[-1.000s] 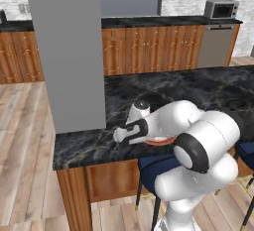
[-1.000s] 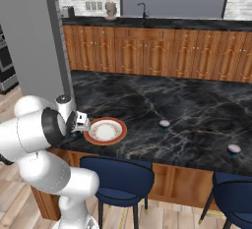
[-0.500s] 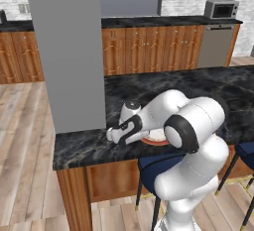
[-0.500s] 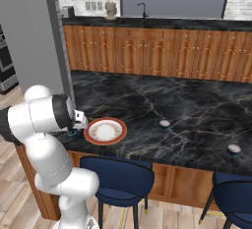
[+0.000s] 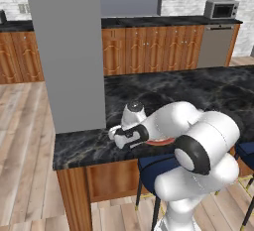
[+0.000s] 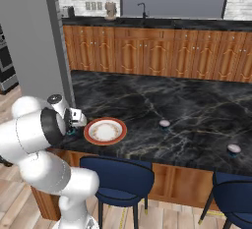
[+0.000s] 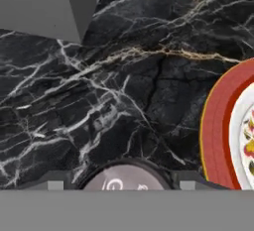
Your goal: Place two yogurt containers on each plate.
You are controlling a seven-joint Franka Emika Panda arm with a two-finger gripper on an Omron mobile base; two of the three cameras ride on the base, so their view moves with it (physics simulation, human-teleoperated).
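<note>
In the hand view a yogurt container point(image 7: 124, 176) shows its pale pink top at the bottom centre, directly between the two finger tips, with the gripper point(image 7: 120, 183) down around it. Whether the fingers are already pressing on the cup or merely flanking it cannot be told. The red-rimmed plate point(image 7: 218, 126) curves in at the right edge of that frame, just beside the cup but apart from it, with bare black marble worktop point(image 7: 109, 91) between. A grey pillar point(image 7: 47, 4) fills the upper left.

In the right base view the same plate point(image 6: 105, 131) lies left of centre near the front edge of the worktop point(image 6: 162, 100), and the gripper point(image 6: 75, 125) sits at its left rim, low over the stone. Two more yogurt containers rest well apart to the right: one point(image 6: 165, 123) mid-frame and another point(image 6: 234, 149) near the right edge. In the left base view the arm bends down so the gripper point(image 5: 117, 135) sits left of centre, by the foot of the pillar point(image 5: 69, 51).

The step in hand looks like picking this nearest cup to set it on the red-rimmed plate. To do it well, the fingers should close squarely across the cup's body, centred, since so small a cup could squirt sideways. Then a short straight lift should clear the raised rim before the cup shifts across and lowers onto the white centre, leaving room for a second cup.
</note>
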